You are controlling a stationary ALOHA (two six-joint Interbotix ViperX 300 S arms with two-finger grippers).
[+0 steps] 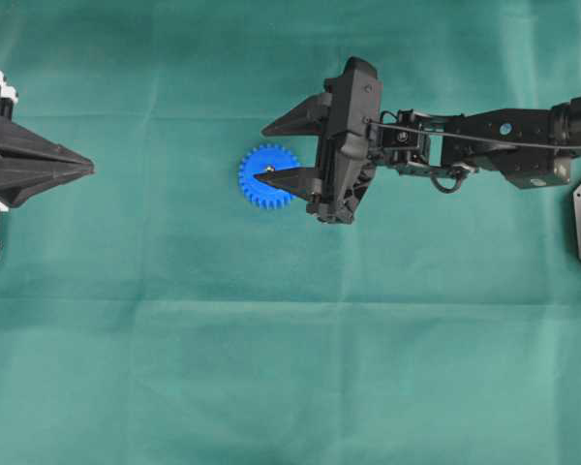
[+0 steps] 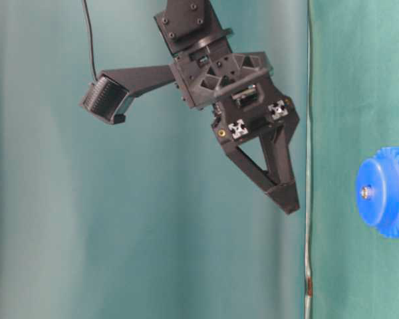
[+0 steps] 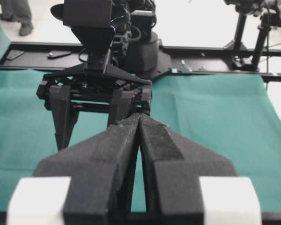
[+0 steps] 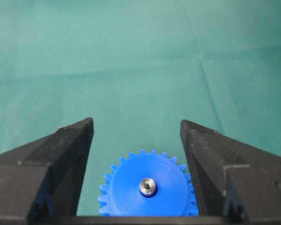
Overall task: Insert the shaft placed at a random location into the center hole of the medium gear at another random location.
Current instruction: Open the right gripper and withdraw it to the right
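Overhead view: green cloth covering the whole table, creased faintly across the lower half. Right arm enters from the right edge above mid-height; its right gripper stands wide, nothing between the fingers, the lower fingertip overlapping the medium gear just left of the frame's centre, the upper fingertip over bare cloth above it. Left gripper at the left edge, fingers pressed together to a single point, well apart from the gear.

Medium gear: bright blue, round, ringed with many small teeth, lying flat on the cloth; a raised hub shows at the right edge of the table-level view. The shaft is a small silvery pin with a shiny, rounded end, seated in the center hole of the hub.

Orientation: in the right wrist view the shaft is seen nearly end-on at bottom centre, between the two spread fingers; its long axis runs square to the gear's face, upright from the cloth. The table-level view shows the shaft's end protruding slightly from the hub.

Left wrist view: closed black fingers in the foreground; beyond the cloth, a black frame rail and a pale floor
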